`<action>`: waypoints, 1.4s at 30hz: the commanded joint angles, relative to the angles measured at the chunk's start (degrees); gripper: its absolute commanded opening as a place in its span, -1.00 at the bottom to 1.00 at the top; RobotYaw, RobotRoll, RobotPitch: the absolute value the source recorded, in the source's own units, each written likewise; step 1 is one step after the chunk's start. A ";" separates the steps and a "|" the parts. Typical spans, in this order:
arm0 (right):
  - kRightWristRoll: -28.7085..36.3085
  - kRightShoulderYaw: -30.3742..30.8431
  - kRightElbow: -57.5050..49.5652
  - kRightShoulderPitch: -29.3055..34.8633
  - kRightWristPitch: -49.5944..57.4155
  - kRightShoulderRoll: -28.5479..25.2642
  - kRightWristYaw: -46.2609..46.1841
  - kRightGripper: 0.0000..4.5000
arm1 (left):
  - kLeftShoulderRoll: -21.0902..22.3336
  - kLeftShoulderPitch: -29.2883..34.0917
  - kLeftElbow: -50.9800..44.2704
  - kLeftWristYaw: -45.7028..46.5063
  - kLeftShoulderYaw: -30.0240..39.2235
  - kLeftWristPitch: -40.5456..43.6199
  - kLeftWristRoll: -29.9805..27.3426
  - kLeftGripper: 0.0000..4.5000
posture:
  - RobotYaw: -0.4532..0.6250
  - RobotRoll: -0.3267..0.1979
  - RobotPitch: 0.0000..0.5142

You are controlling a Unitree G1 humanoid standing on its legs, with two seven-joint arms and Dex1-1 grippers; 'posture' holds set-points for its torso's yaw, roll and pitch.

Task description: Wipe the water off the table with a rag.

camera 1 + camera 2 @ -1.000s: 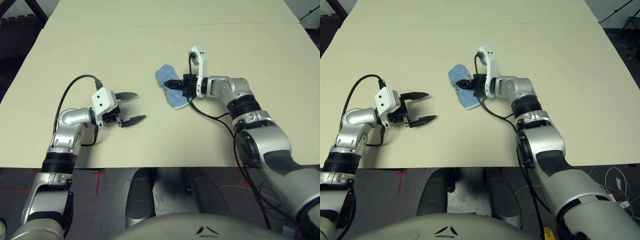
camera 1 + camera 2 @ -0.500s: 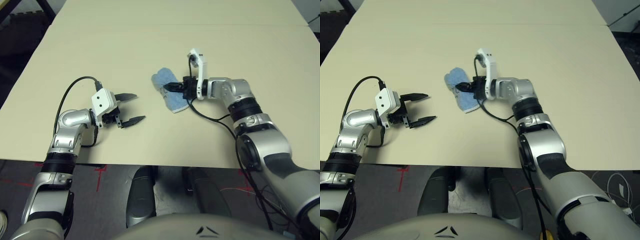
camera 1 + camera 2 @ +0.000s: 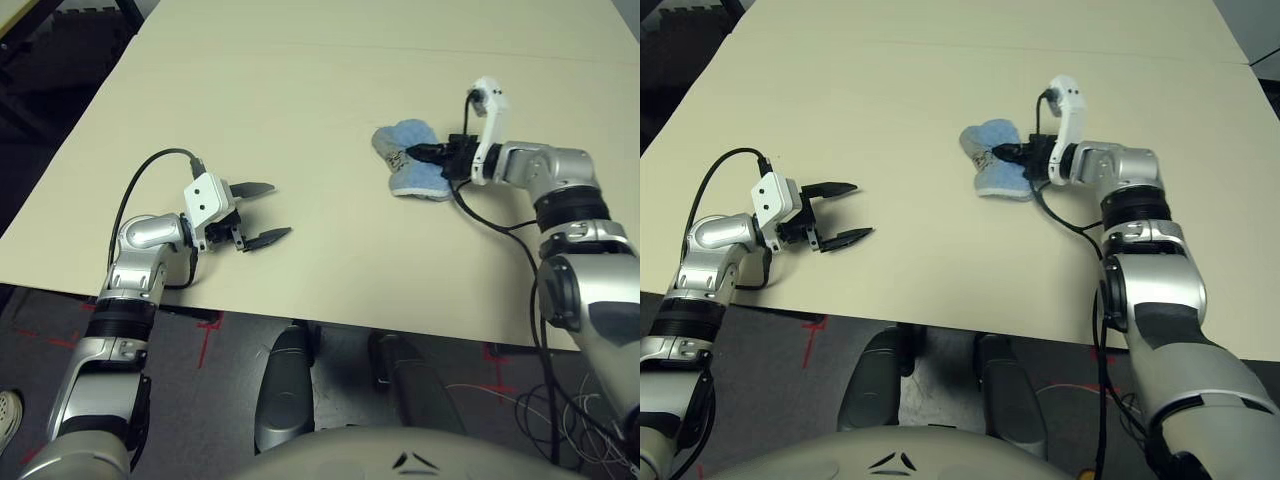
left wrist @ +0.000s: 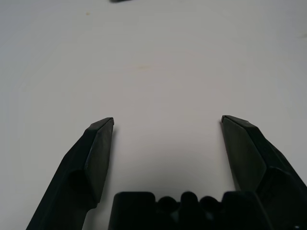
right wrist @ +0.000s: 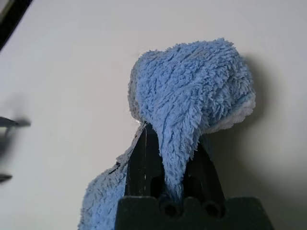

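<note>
Gripping a light-blue terry cloth (image 3: 415,180) between the closed fingers of the right gripper (image 3: 425,152), right of center in the left eye view, and pressing it to the cream tabletop (image 3: 300,230). Hovering at center left, fingers spread wide and empty: the left gripper (image 3: 282,210). Showing as faint yellowish specks (image 4: 142,67) near the top of the left wrist view: small marks on the tabletop.

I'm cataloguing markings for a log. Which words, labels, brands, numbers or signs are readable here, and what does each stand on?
No text can be read with certainty.
Rag: dark lettering on its greyish part, too small and blurred to read.
Robot's right gripper: no readable text.
Robot's left gripper: no readable text.
Table: no readable text.
</note>
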 commanded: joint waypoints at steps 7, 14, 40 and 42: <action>1.89 -3.18 -1.01 -2.21 1.15 -10.45 1.86 -0.95 | -0.85 -1.43 3.11 -1.44 -1.12 -1.39 1.26 1.00 | 0.07 0.25 -0.03; -0.24 -1.31 0.30 -0.23 1.12 -18.44 4.73 -0.95 | -1.25 -2.06 3.23 -1.65 -1.19 -1.19 1.43 1.00 | 0.04 0.25 -0.04; -13.67 4.00 7.14 7.33 -13.82 -23.09 -5.48 0.51 | -2.33 -4.27 2.99 -1.35 -0.89 1.47 0.82 1.00 | -0.01 0.25 -0.06; -14.48 3.91 7.64 6.92 -16.34 -23.65 -7.01 0.84 | -2.69 -4.68 2.87 -0.61 -0.27 2.69 0.28 1.00 | -0.01 0.25 -0.06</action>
